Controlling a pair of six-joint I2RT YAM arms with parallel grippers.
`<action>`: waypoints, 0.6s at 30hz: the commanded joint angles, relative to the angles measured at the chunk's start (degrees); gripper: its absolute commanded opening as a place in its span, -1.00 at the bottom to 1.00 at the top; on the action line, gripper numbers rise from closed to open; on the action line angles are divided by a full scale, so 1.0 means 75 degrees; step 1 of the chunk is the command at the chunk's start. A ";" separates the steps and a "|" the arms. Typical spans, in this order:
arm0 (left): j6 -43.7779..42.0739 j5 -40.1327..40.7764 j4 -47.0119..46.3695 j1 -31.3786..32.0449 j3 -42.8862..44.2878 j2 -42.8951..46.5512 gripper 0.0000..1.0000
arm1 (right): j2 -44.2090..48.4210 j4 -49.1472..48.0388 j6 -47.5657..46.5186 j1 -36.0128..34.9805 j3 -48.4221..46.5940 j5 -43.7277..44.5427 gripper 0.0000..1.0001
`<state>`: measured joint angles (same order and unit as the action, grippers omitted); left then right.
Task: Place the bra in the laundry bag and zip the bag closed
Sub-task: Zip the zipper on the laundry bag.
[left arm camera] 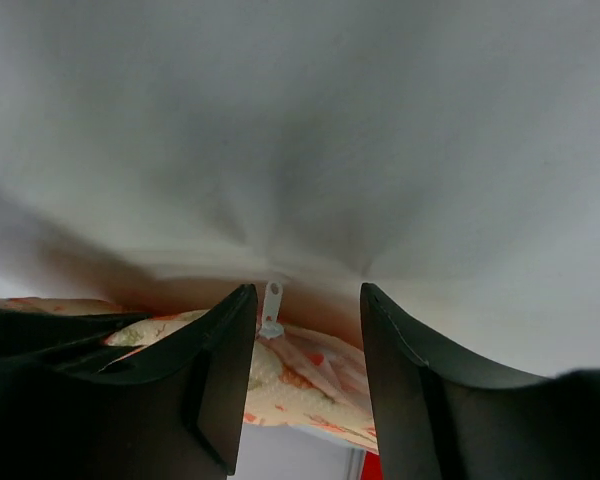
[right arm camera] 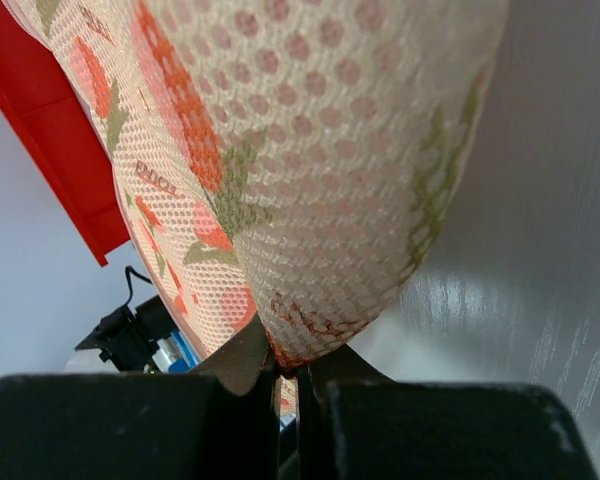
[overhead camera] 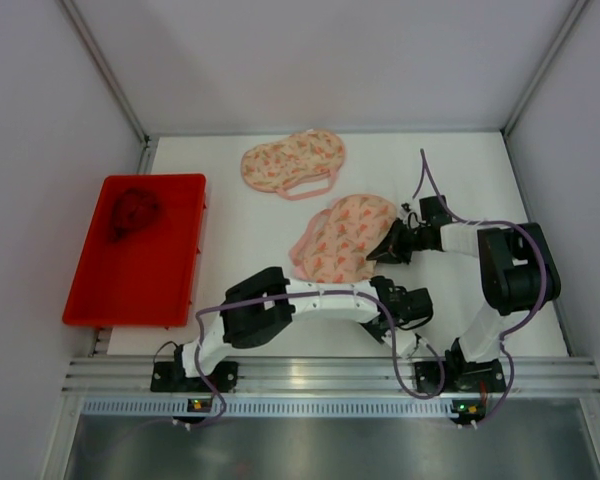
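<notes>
Right end effector [right arm camera: 292,368]: pressed together on the near hem of the laundry bag [overhead camera: 340,240]. In your right wrist view the floral mesh runs down into the closed tips and bunches there, and the rest of the fabric rises away from them in front of the lens. From above you see that arm reaching in from the right, its tips at the bag's right edge.

Left end effector [left arm camera: 307,295]: spread about halfway, with nothing between the fingers [left arm camera: 225,370]. In your left wrist view the white zipper pull [left arm camera: 271,305] stands in the gap just past the tips, closer to the finger on the left of the picture. You cannot tell from this view whether that finger touches it. The bag's floral cloth lies under and behind both fingers.

Bra [overhead camera: 133,212]: inside the held laundry bag, its dotted cloth showing through the mesh. A dark red crumpled heap lies in the far half of the red tray [overhead camera: 140,280], at the left side of the desk [overhead camera: 240,240]. It is well apart from both arms and from the held bag.

A second bag [overhead camera: 292,162] of the same floral print lies flat farther back on the desk, apart from the first and touched by neither arm.
</notes>
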<state>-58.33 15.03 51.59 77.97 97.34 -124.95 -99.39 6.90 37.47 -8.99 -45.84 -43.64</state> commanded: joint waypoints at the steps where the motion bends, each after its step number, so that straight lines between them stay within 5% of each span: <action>1: -0.0368 0.0890 0.0445 -0.0025 0.0392 -0.0391 0.04 | 0.0268 0.0030 -0.0075 -0.0102 -0.0075 0.0041 -1.00; 15: -0.0473 0.1406 0.0422 -0.0225 0.0814 -0.1246 0.06 | 0.0327 0.0088 -0.0121 -0.0195 -0.0052 0.0123 -1.00; 18: -0.0462 0.1372 0.0422 -0.0260 0.0826 -0.1282 -0.30 | 0.0339 0.0135 -0.0145 -0.0207 -0.0086 0.0146 -1.00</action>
<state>-61.30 26.15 54.28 76.77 102.65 -132.60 -99.37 6.87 37.45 -9.45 -45.82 -42.68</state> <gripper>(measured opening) 0.398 0.026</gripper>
